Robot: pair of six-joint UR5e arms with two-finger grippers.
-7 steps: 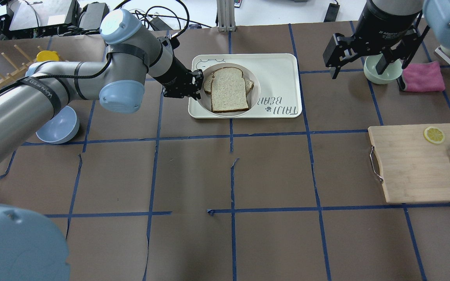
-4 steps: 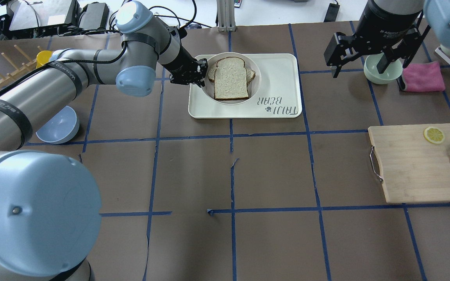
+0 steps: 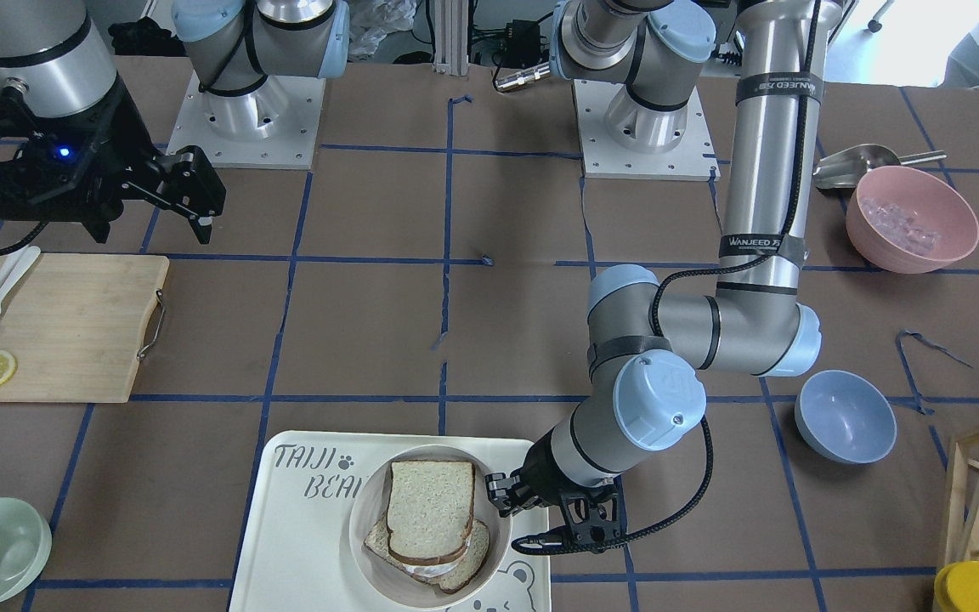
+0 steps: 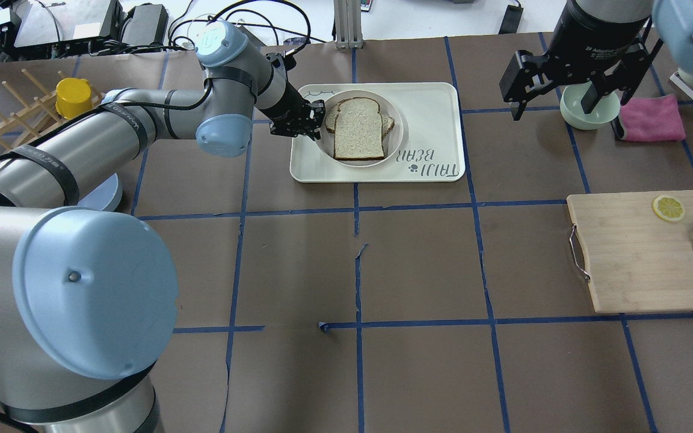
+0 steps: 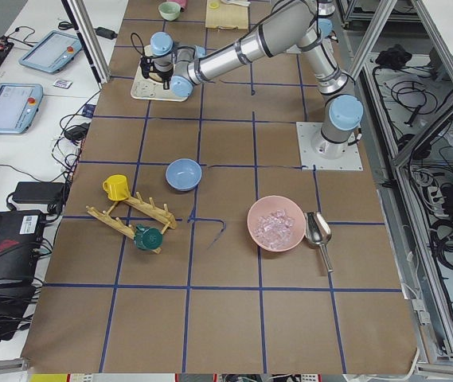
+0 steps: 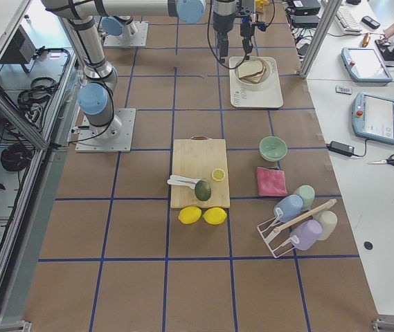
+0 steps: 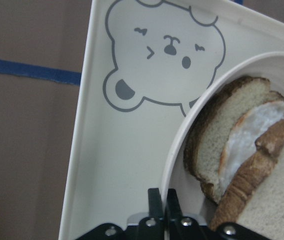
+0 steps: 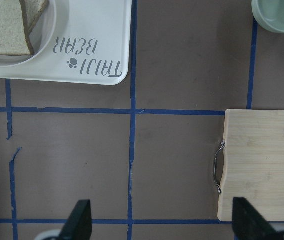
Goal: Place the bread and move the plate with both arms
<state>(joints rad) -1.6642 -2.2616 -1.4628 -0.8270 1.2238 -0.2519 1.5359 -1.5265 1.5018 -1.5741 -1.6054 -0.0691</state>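
left end effector (image 7: 162, 198) — clamped on plate (image 7: 176, 145) rim | right end effector (image 8: 164, 220) — jaws wide apart, holding nothing

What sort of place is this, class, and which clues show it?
Probably a robotics lab staged as a kitchen: arms bolted to a taped table, control tablets alongside, bread on a plate.

Layout, far ctr:
plate (image 4: 393, 139) on left half of tray (image 4: 431, 120); bread (image 4: 357, 129) in plate, atop egg slice (image 4: 387, 124); left gripper (image 4: 317, 118) at plate's left rim; cutting board (image 4: 629, 252) right of tray, nearer robot.
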